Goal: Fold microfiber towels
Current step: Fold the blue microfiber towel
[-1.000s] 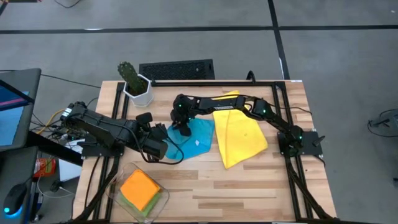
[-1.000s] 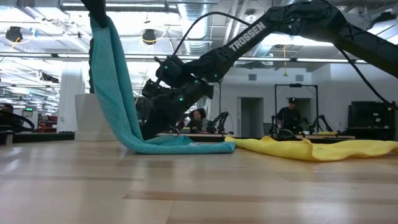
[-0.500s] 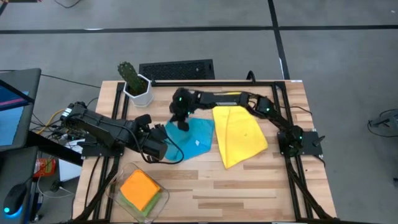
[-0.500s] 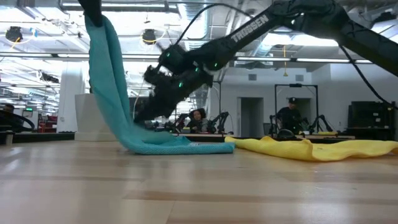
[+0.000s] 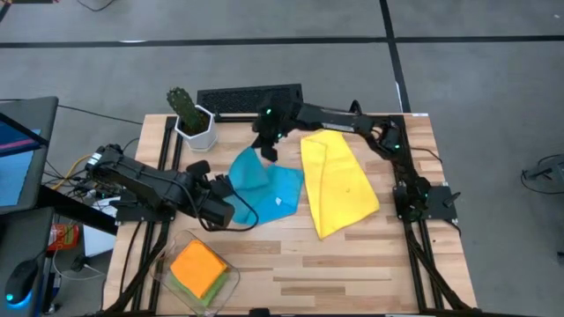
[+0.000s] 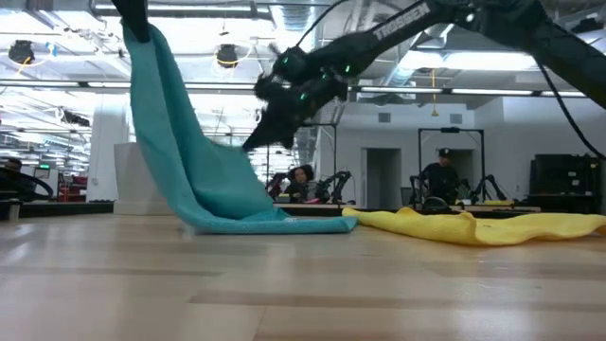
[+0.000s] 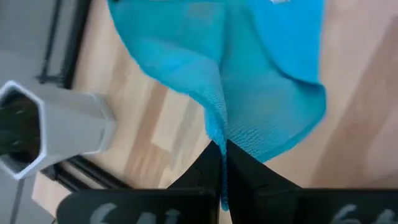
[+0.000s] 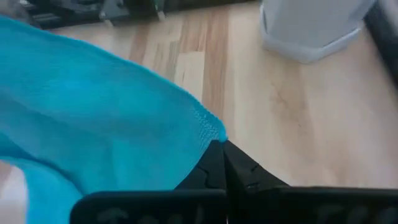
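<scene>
The light blue towel [image 5: 269, 185] is held up at two corners, its lower part [image 6: 270, 224] lying on the table. My left gripper [image 5: 229, 187] is shut on one raised corner, high at the low view's upper left [image 6: 135, 19]. My right gripper [image 5: 263, 151] is shut on another corner, toward the table's far edge. To the right, the yellow towel [image 5: 339, 185] lies flat on the table. In a clear container [image 5: 231, 280] at the near left, the orange towel [image 5: 198, 267] lies folded on the green towel [image 5: 189, 291]. My left gripper pinches the blue towel's edge at a corner [image 7: 217, 134] between its two shut fingers, slanting down from above. The cloth hangs below the fingers and spreads down to the table. My right gripper pinches a corner of the blue towel [image 8: 210, 130] between its two shut fingertips, slanting down from the far right. The corner is lifted clear of the table, and the cloth runs from it in a sheet toward my left gripper.
A cactus in a white pot [image 5: 192, 119] stands at the far left, close to both grippers. A black slatted object [image 5: 249, 97] lies along the far edge. Bare wood [image 5: 352, 264] fills the near right of the table. People show in the room behind [image 6: 443, 175].
My right gripper has risen and gone toward the table's far edge, drawing one corner of the blue towel up off the table. The towel, which hung in a narrow strip from my left gripper, now spreads in a sheet between both grippers; its lower part stays on the table.
</scene>
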